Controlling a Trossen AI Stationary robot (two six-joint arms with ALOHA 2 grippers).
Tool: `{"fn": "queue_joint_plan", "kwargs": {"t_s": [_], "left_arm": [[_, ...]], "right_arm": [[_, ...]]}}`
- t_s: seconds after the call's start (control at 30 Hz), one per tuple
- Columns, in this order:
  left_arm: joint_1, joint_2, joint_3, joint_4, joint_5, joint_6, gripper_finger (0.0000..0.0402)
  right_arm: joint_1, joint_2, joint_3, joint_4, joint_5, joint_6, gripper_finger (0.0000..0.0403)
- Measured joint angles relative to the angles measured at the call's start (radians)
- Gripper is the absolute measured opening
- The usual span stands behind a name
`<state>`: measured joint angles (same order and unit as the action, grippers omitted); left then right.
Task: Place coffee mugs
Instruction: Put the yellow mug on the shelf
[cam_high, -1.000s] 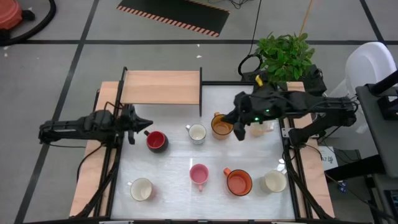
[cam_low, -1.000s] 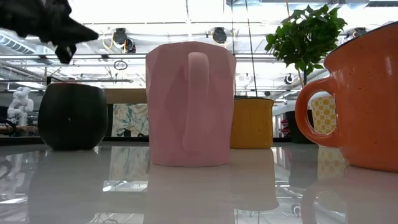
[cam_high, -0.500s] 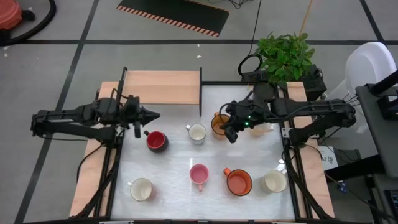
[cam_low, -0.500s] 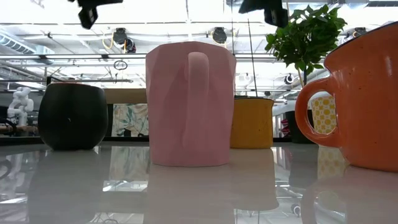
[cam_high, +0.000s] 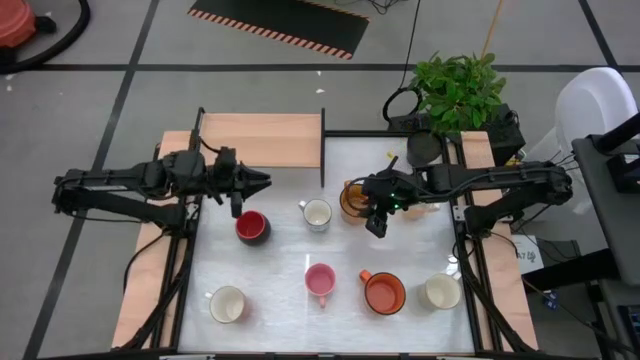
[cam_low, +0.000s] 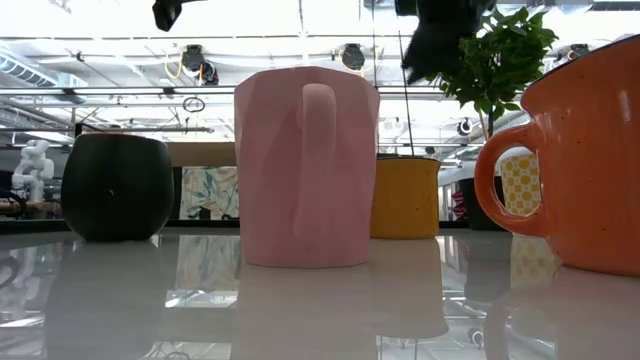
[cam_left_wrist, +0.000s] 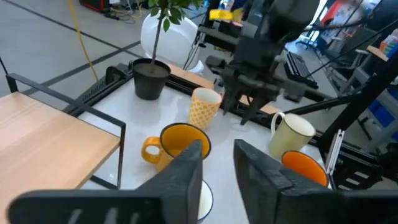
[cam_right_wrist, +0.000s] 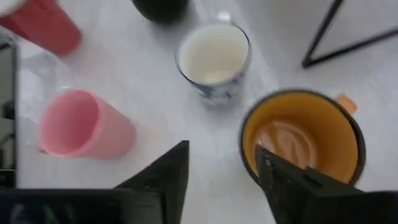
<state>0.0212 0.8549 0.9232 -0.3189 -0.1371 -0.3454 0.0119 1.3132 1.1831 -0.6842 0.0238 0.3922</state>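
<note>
Front row: cream mug (cam_high: 228, 304) at 7 o'clock of the table, pink mug (cam_high: 320, 280) at 6, orange mug (cam_high: 383, 292) beside it, white mug (cam_high: 440, 292) at 5. All upright, well apart.
Middle row: red mug (cam_high: 251, 227) at 9 o'clock; small white mug (cam_high: 316, 214) near centre; amber-yellow mug (cam_high: 355, 200) at 1 o'clock, its handle towards the far edge.
Right gripper (cam_high: 377, 213): you have it hovering just beside the amber-yellow mug, above the table. Fingers spread, nothing between them; the wrist view shows the mug's rim just ahead of one finger.
Left gripper (cam_high: 256, 181): above and just beyond the red mug, at 10 o'clock. Fingers parted, empty.
Far edge: patterned mug (cam_left_wrist: 204, 107) near the potted plant (cam_high: 456, 88) at 1 o'clock; wooden shelf (cam_high: 260, 140) at 11.
Step in hand: looks like your approach to a pick, right arm on the amber-yellow mug.
Next move: lower and straddle one wall of the mug at the rim, away from the handle, then close.
</note>
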Motion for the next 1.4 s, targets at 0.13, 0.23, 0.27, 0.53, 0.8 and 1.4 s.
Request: {"fn": "queue_joint_plan", "kwargs": {"t_s": [0.13, 0.23, 0.27, 0.53, 0.8, 1.4], "left_arm": [[0.000, 0.012, 0.006, -0.001, 0.001, -0.020, 0.0130], [0.000, 0.012, 0.007, 0.000, 0.010, -0.046, 0.0138], [0.000, 0.012, 0.007, 0.000, 0.012, -0.055, 0.0139], [0.000, 0.012, 0.007, 0.000, 0.014, -0.023, 0.0140], [0.000, 0.012, 0.007, 0.000, 0.014, 0.002, 0.0140], [0.000, 0.011, 0.007, -0.073, 0.015, 0.010, 0.0141]], "right_arm": [[0.001, 0.000, -0.064, 0.014, -0.001, 0.004, 0.0196], [0.001, 0.000, -0.096, 0.021, -0.003, 0.010, 0.0204], [0.001, 0.000, -0.101, 0.024, -0.003, 0.007, 0.0206], [0.001, 0.000, -0.169, 0.125, 0.000, -0.142, 0.0213], [-0.014, 0.000, -0.244, 0.193, 0.000, -0.255, 0.0199], [-0.063, 0.088, -0.314, 0.321, -0.082, -0.492, 0.0170]]}}
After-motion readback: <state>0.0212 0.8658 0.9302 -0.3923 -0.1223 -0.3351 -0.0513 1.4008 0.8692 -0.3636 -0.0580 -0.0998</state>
